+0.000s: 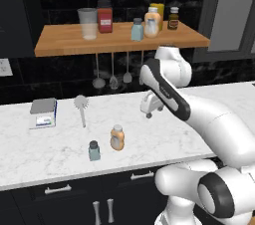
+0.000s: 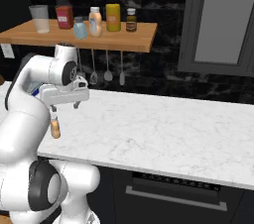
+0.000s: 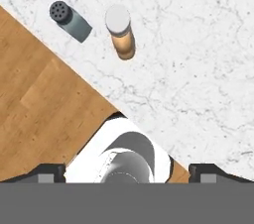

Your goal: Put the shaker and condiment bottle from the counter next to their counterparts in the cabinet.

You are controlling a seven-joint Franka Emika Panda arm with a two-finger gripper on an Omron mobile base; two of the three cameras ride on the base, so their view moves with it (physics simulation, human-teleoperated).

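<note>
While shaker [image 1: 94, 151] and condiment bottle [image 1: 117, 137] both stand on the tabletop [image 1: 164, 129], untouched, gripper [image 1: 149, 109] hangs apart and empty; nothing shelved yet.

arm bent, tool [image 1: 149, 113] pointing down, empty

The counter [image 1: 209, 104] is showing as white marble with faint grey veins, smooth and slightly glossy, and the cabinet [image 1: 64, 42] as warm brown wood with a matt grain. The shaker [image 1: 94, 151] is looking like teal-tinted glass under a dark matt cap, and the condiment bottle [image 1: 117, 137] like smooth orange-tan plastic with a white label and pale cap. Utensils [image 1: 113, 78] hanging under the cabinet are gleaming like metal, and the arm [image 1: 219, 124] is shining as glossy white plastic with dark joints.
</note>
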